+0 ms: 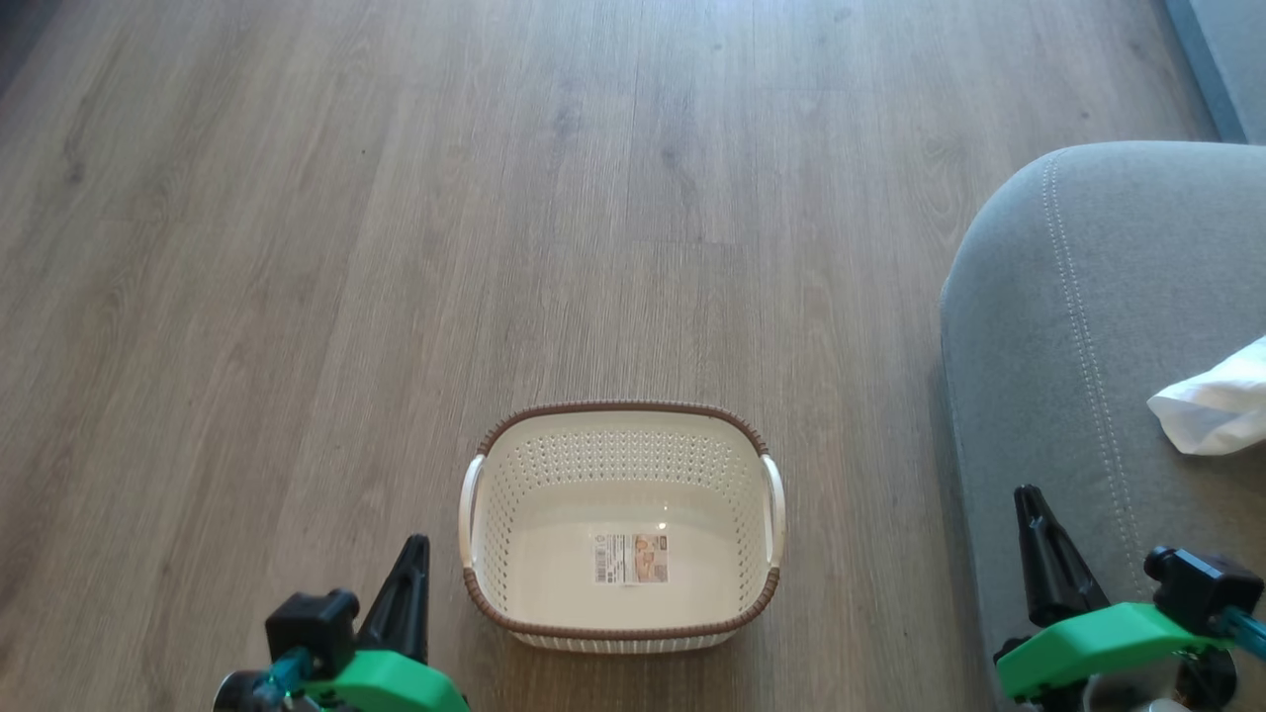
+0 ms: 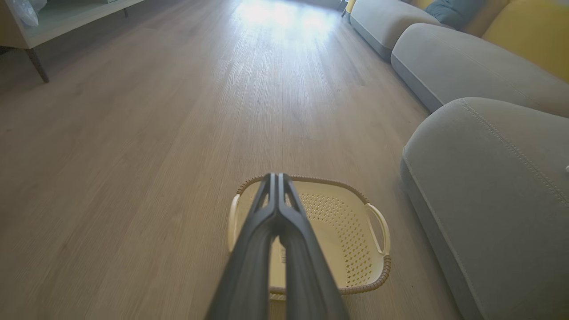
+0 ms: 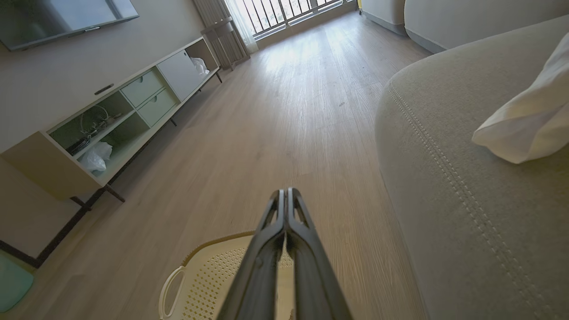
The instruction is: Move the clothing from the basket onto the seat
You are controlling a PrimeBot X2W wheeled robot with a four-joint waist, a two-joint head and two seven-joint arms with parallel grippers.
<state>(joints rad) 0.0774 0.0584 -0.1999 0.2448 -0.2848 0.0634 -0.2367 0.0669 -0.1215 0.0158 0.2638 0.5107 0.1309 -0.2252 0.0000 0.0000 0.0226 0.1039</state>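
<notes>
Standing beside seat (image 1: 1068, 297), basket (image 1: 623, 407) shows label sticker (image 1: 631, 559); left fingers (image 1: 406, 593), right fingers (image 1: 1048, 564) closed, empty.

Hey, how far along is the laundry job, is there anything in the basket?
Doesn't look done: the basket holds nothing but its label sticker, and white fabric lies on the seat, cut off by the picture's edge. In hand: nothing; the left hand and right hand are both shut and empty. Left: the white fabric to move.
</notes>
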